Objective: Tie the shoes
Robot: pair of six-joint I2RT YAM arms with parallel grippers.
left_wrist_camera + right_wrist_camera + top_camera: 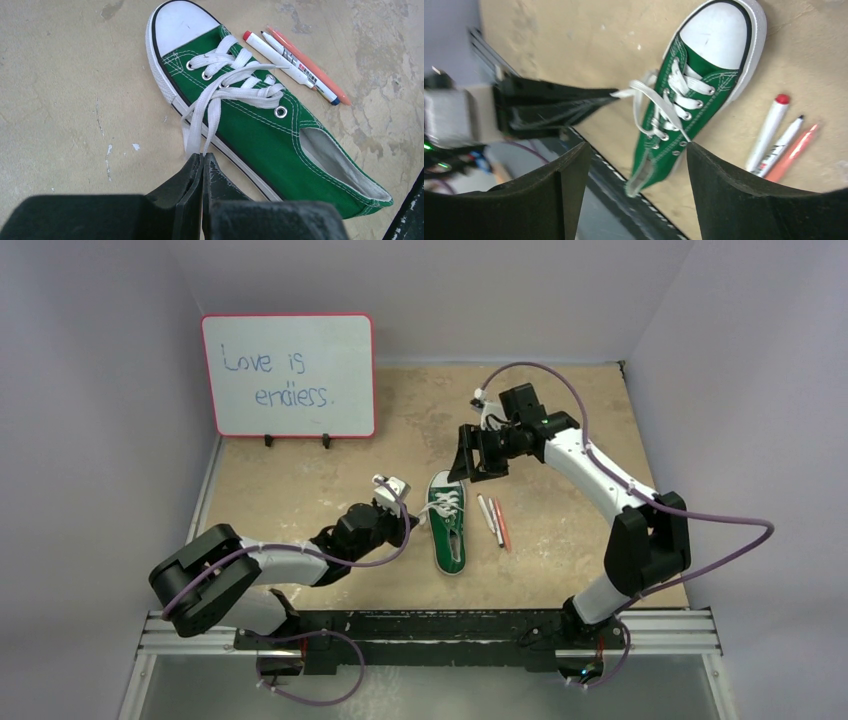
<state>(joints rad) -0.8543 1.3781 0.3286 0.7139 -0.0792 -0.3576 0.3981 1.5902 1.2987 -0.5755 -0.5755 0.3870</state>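
Note:
The green shoe (447, 525) lies mid-table with its white toe cap pointing away from the arms and its white laces (235, 80) loosely crossed. My left gripper (203, 156) is at the shoe's left side, shut on two lace strands (200, 125) that run slack from the shoe. From the right wrist view I see the same grip: the left gripper's fingers (559, 110) pinch a lace loop. My right gripper (638, 147) hovers above the shoe (694, 85), open and holding nothing. One lace end lies over the shoe, below its right fingertip (694, 150).
Three pens (495, 522), one red-capped, one black-tipped and one orange, lie just right of the shoe. A whiteboard (288, 375) with handwriting stands at the back left. The black rail (430, 625) with the arm bases runs along the near edge.

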